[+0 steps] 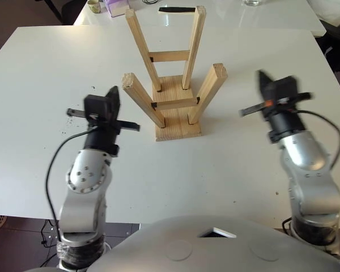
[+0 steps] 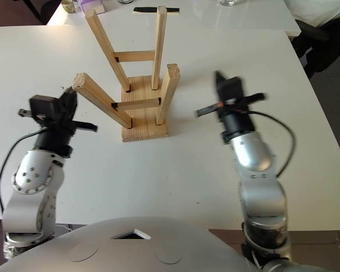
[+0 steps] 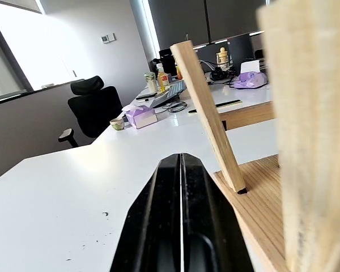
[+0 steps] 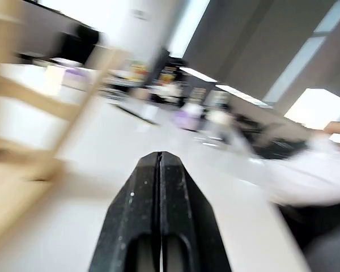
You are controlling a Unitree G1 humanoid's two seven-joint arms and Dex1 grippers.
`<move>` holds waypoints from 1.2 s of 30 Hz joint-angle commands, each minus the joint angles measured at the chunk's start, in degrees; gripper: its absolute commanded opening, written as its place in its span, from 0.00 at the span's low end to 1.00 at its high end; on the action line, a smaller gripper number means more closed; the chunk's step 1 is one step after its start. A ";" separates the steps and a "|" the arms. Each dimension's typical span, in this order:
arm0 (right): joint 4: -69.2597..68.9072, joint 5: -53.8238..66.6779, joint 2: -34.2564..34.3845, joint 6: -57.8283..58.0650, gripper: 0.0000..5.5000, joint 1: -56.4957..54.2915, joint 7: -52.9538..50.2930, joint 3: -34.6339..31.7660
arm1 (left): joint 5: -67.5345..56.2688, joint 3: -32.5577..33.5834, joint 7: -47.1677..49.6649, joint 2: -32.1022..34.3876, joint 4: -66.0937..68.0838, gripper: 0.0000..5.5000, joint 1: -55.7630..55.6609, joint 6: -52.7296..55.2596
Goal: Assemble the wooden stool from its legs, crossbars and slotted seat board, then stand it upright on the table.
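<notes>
Stool [image 1: 178,127] rests seat-down on the white table [image 1: 45,85], office chair [image 3: 93,106] behind.

light: bright daylight | glare: white table [image 1: 39,62] | shadows: soft, faint

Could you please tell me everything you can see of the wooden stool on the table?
The stool is pale, bare-looking wood and stands upside down: its seat board lies flat on the white table, with four legs pointing up and splaying outward, their lower ends set in dark slots. Two crossbars join the legs in pairs, far and near. The left gripper and right gripper, jaws shut, flank it without touching.
</notes>
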 commanded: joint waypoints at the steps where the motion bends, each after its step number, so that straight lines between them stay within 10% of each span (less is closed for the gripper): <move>1: 6.31 9.43 2.03 1.23 0.00 -15.13 3.82 -5.68 | -12.76 15.79 -1.35 2.22 6.80 0.00 -13.05 3.84; 6: 12.42 32.52 8.45 13.34 0.00 -42.74 5.39 -15.45 | -32.92 18.03 7.34 0.62 7.64 0.00 -46.16 13.05; 11: 14.41 44.85 9.22 18.70 0.00 -51.61 6.20 -16.88 | -51.93 17.32 15.52 -0.54 8.38 0.00 -55.38 20.32; 22: 12.47 48.86 6.06 22.28 0.00 -46.30 5.31 -7.26 | -73.05 13.23 23.78 10.25 6.68 0.00 -45.49 23.32; 28: 22.78 34.64 -1.75 13.55 0.00 -22.96 10.42 15.22 | -58.89 0.81 19.19 10.58 12.05 0.00 -24.14 23.52; 36: 17.58 49.10 7.46 9.89 0.00 -29.58 7.38 -0.19 | -60.59 7.81 17.07 7.85 7.59 0.00 -30.03 9.63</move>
